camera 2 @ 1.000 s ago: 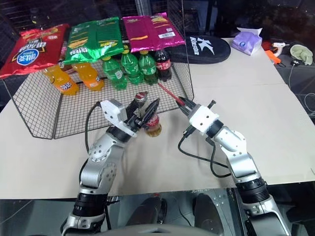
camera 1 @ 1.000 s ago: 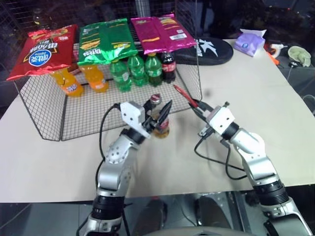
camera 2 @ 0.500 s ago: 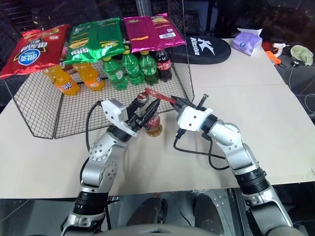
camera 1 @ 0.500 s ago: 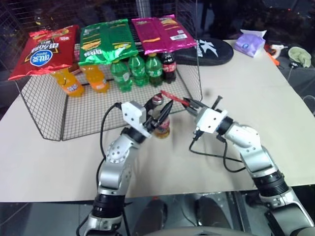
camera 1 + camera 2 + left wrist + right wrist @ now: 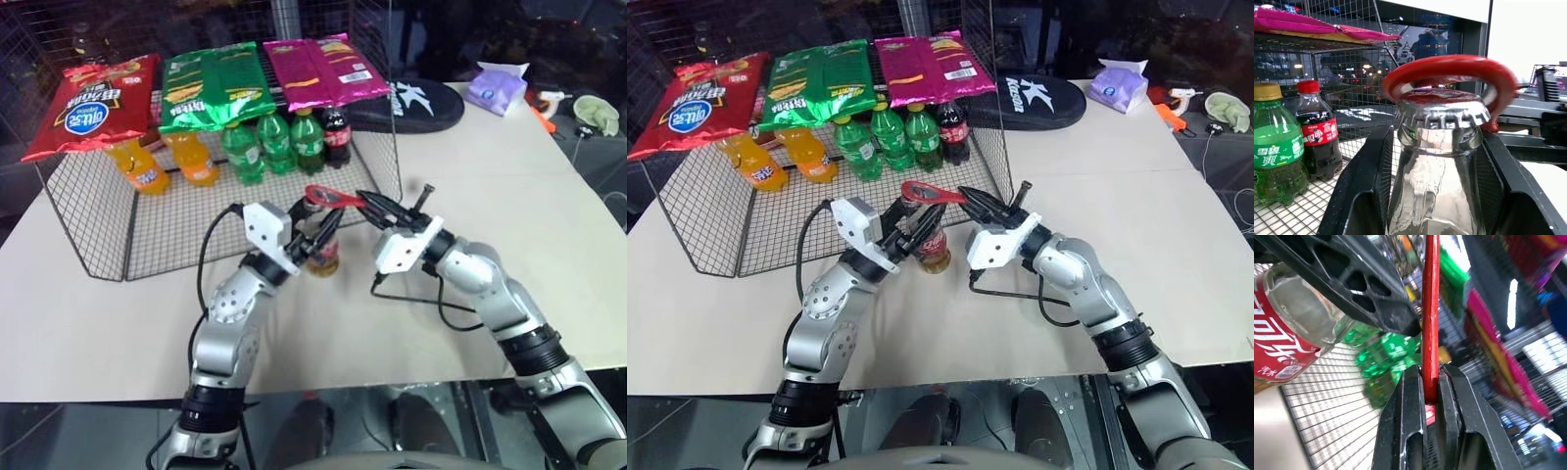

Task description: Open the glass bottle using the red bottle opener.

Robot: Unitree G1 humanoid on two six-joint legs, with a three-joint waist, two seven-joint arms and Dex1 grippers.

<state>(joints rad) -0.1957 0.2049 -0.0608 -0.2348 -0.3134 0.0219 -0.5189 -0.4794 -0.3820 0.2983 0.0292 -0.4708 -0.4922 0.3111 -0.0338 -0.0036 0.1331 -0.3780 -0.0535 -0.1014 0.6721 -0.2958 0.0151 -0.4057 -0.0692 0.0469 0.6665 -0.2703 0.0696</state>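
Left pincer (image 5: 315, 235) clamps the glass bottle (image 5: 321, 251) upright on the table (image 5: 490, 176). Right pincer (image 5: 375, 207), closed on the red bottle opener (image 5: 333, 197), holds its handle roughly level, ring head directly over the cap; downward seating appears next.

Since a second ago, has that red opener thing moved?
Yes. The red bottle opener swung left from beside the wire rack, onto the glass bottle.

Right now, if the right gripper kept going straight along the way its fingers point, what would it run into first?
Most likely the glass bottle held by the left gripper: the red bottle opener in the right gripper already has its ring over the cap. The fingers would probably meet the bottle's neck or the left fingers; depth is unclear.
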